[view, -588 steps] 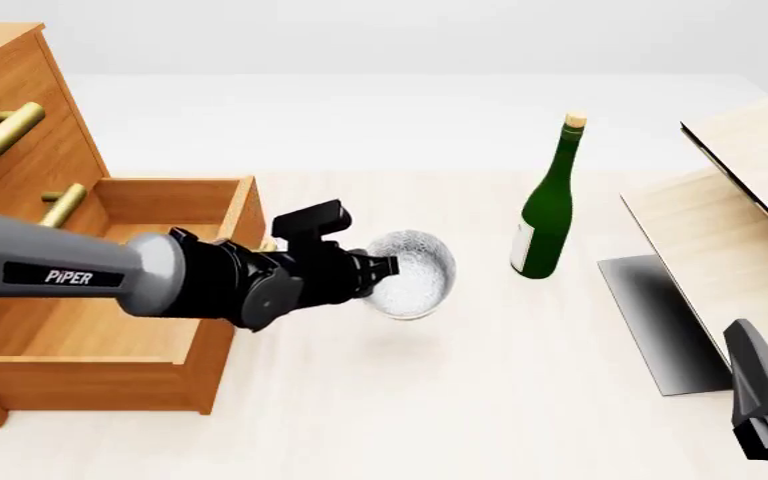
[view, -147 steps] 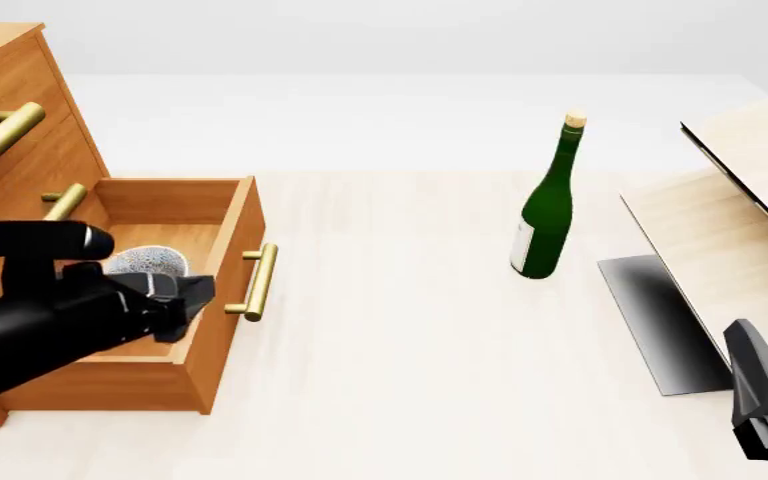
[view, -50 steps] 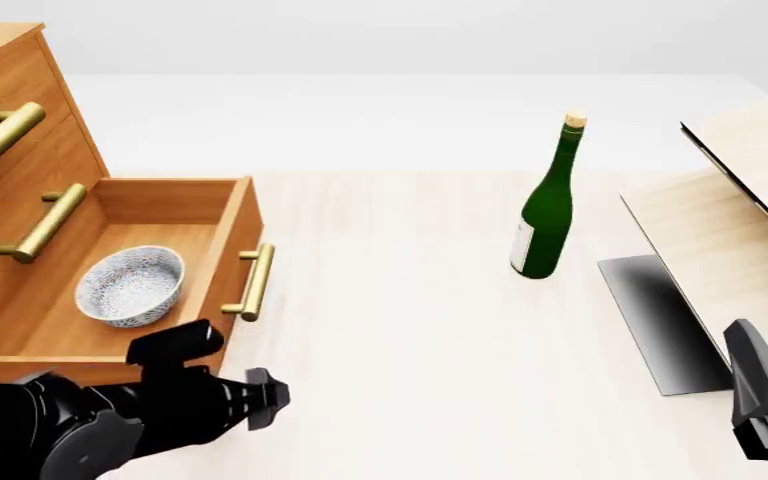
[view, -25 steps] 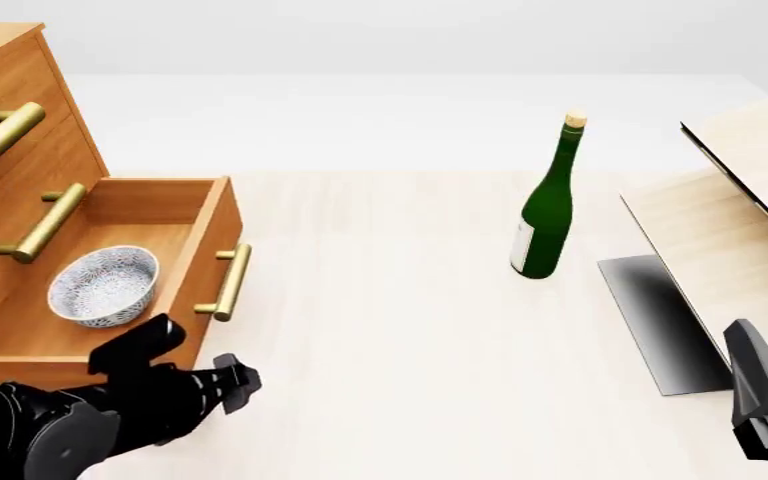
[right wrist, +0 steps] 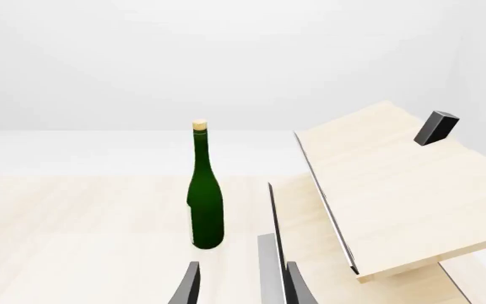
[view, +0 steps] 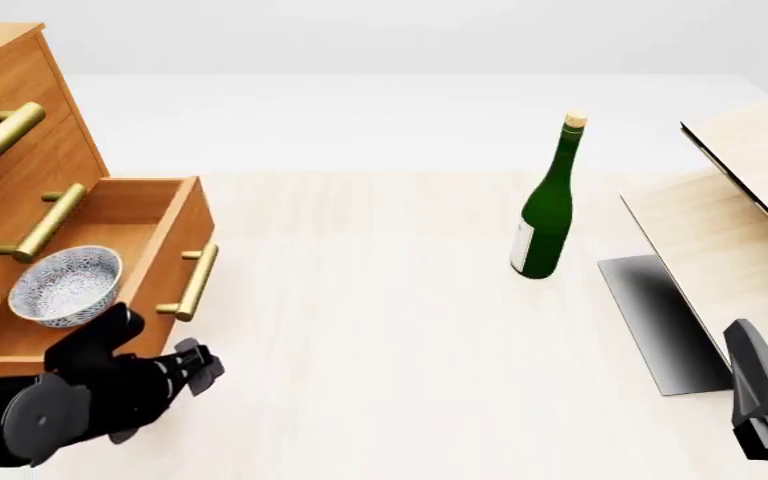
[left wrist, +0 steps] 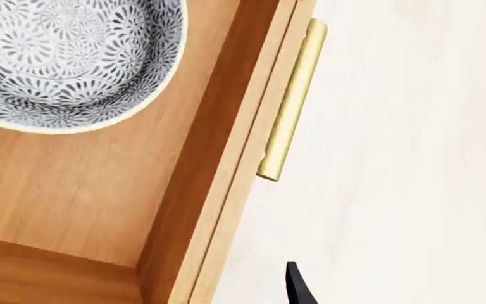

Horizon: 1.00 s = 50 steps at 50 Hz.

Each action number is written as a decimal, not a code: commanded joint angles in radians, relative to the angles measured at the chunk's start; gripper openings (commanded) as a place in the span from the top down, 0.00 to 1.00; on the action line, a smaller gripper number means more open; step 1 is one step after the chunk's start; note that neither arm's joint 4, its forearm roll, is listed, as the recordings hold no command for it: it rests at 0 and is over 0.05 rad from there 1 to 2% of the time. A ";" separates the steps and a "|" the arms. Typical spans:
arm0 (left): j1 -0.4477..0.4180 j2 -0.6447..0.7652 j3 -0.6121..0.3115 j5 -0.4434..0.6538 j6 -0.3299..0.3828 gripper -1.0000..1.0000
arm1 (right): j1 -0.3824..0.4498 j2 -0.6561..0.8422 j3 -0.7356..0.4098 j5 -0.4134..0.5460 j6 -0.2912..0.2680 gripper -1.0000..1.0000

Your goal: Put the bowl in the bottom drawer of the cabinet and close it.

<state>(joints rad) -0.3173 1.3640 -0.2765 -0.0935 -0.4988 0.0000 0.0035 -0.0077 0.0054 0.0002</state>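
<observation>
The speckled bowl (view: pixel 64 285) sits inside the bottom drawer (view: pixel 177 235) of the cabinet (view: pixel 17 110); the drawer stands partly pulled out. Its brass handle (view: pixel 195 282) faces the table. My left gripper (view: pixel 197 362) is low by the near corner of the drawer's front panel, open and holding nothing. In the left wrist view the bowl (left wrist: pixel 66 57) lies on the drawer floor (left wrist: pixel 74 190), the handle (left wrist: pixel 292 101) runs beside the panel, and only one fingertip (left wrist: pixel 298 288) shows. My right gripper (view: pixel 764 420) rests at the near right, open (right wrist: pixel 243 285).
A green wine bottle (view: pixel 546 215) stands upright mid-table, also ahead of the right gripper (right wrist: pixel 205 202). Pale slanted boards (view: pixel 744 220) and a dark panel (view: pixel 658 320) fill the right side. The two upper drawers (view: pixel 4 140) are shut.
The bottom drawer has slid left, further into the cabinet, with the bowl inside it. My left gripper moved left along with its front. Earlier it set the bowl in the drawer and let go.
</observation>
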 commanded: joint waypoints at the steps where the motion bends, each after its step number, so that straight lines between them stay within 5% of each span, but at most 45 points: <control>1: 0.170 -0.002 -0.046 -0.006 0.047 0.00 | 0.000 0.000 0.000 0.000 0.000 0.00; 50: 0.375 -0.122 -0.024 0.060 0.101 0.00 | 0.000 0.000 0.000 0.000 0.000 0.00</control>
<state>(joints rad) -0.0785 1.2138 -0.3019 -0.0031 -0.3795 0.0000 0.0035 -0.0077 0.0054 0.0002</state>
